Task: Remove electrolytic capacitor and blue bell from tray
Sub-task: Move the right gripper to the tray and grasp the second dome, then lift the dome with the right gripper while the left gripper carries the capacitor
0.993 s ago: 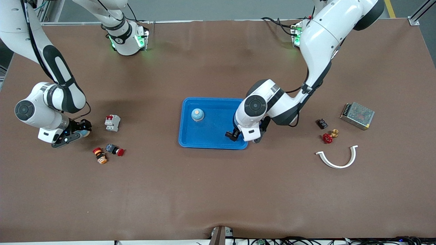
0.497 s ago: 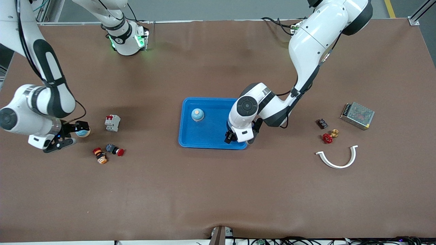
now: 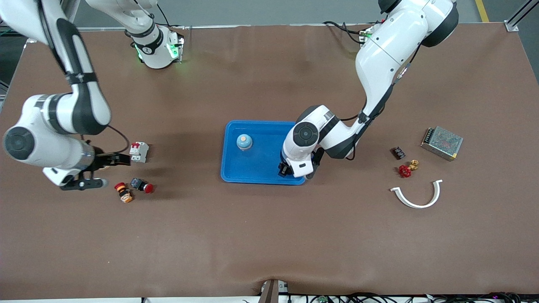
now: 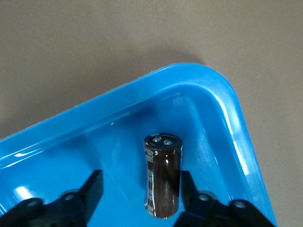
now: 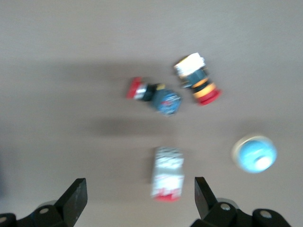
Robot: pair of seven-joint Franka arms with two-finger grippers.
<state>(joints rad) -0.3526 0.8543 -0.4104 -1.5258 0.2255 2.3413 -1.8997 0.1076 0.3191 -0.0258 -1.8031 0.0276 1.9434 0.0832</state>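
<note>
Straddling capacitor point(image 4: 162, 182) in lower-right tray point(image 3: 252, 168) corner with my left gripper point(image 4: 138, 196), jaws part-shut, one finger touching, not yet clamped. Right gripper point(image 5: 137, 201) wide open, empty, over breaker point(image 5: 168, 173), frame left; moving.

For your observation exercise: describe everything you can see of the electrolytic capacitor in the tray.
The electrolytic capacitor is a dark brown glossy cylinder with pale print along its sleeve and two terminals on its end. It lies on its side on the floor of the blue tray, in a rounded corner. The left gripper brackets it, one finger at each side.
</note>
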